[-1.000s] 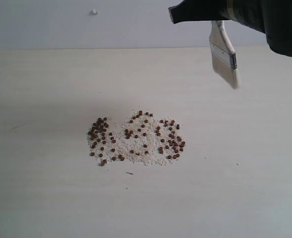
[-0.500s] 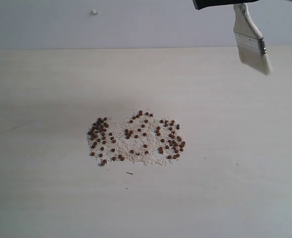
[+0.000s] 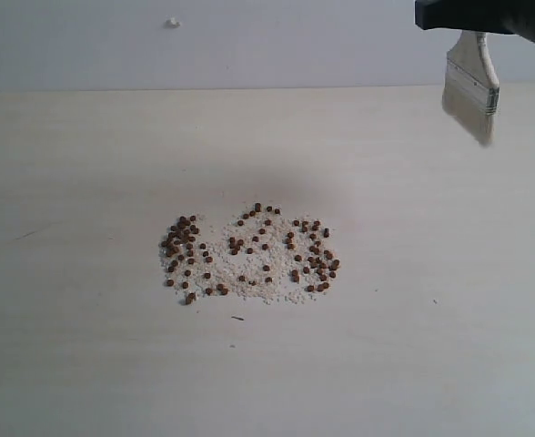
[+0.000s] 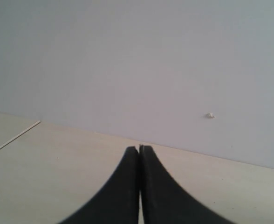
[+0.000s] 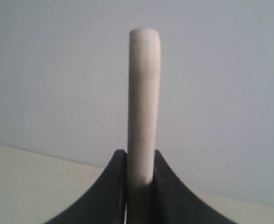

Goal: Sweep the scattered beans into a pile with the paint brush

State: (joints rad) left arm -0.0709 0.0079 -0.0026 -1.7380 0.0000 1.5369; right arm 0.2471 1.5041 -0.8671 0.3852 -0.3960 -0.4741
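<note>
Right gripper (image 3: pixel 472 20): clamped on the paint brush (image 3: pixel 473 84) handle, bristles hanging down, probably ready for a downward stroke.
Brush position: in the air over the table's (image 3: pixel 85 364) far right edge, well apart from the beans (image 3: pixel 249 253).
Beans: loose patch at table centre among white crumbs (image 3: pixel 249 286); no tight pile yet.
Left gripper (image 4: pixel 140 151): jaws together, empty, likely parked clear.
Views: the right wrist view shows the handle nipped between the jaws; only the exterior view shows the beans.

A pale wood-grain table (image 3: pixel 85 364) runs back to a plain grey-white wall (image 3: pixel 249 45), which bears one small white fleck (image 3: pixel 171 22) at far left.
</note>
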